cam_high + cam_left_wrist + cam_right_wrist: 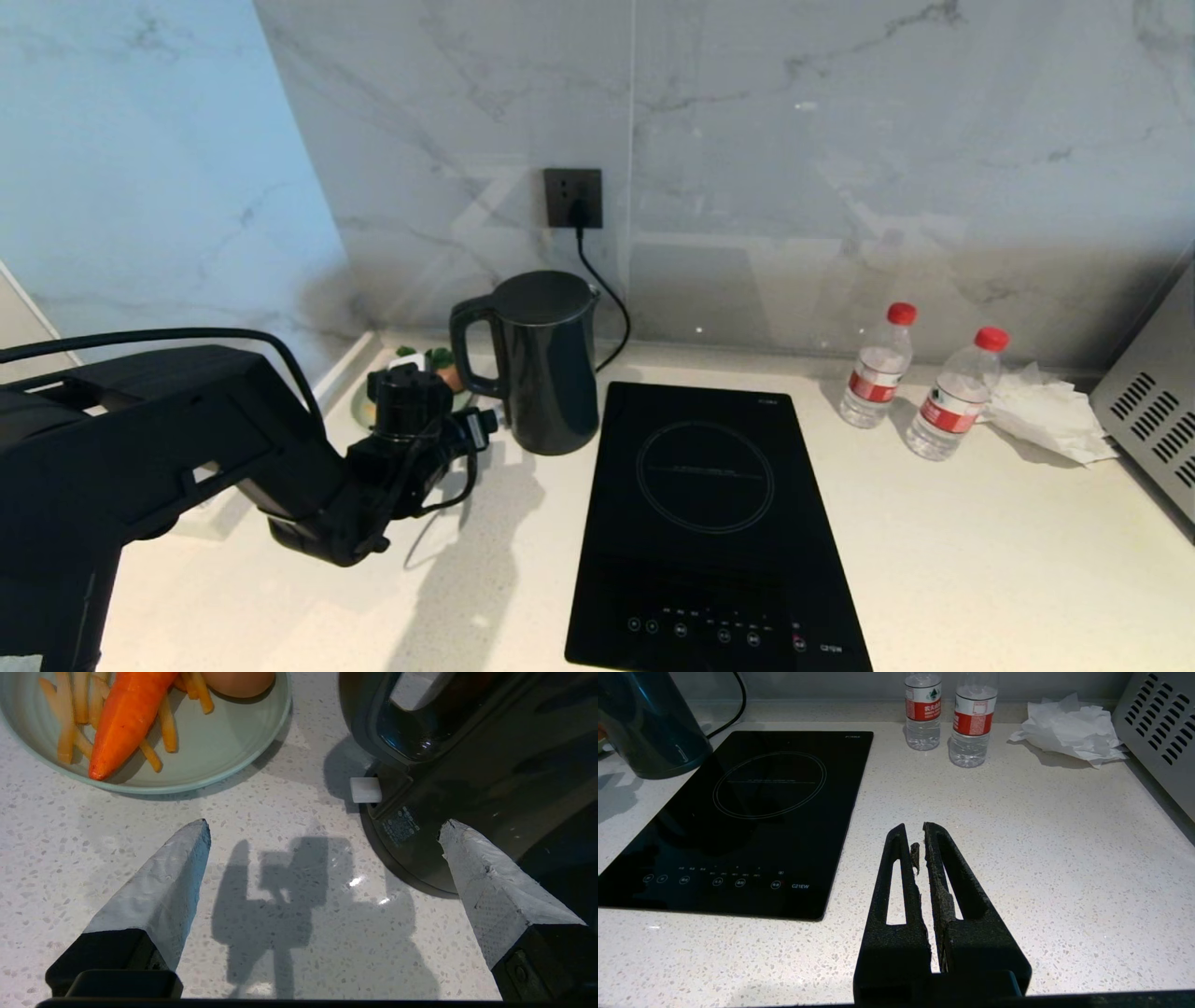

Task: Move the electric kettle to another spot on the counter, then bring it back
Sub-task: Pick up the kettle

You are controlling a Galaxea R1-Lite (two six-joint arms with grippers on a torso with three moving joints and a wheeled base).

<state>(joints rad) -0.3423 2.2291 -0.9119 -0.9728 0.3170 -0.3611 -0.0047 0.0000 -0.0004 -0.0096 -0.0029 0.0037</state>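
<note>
Left gripper (322, 830) spread wide, empty, beside the kettle
Tall glossy black cylindrical electric kettle (546, 364) stands near the off-white speckled stone worktop's (980, 560) back edge

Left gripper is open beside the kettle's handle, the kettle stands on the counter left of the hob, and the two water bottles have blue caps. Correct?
Not quite: the caps on the water bottles are red, as the head view shows. The rest holds: the left gripper is open near the kettle, which stands on the counter left of the hob.
</note>
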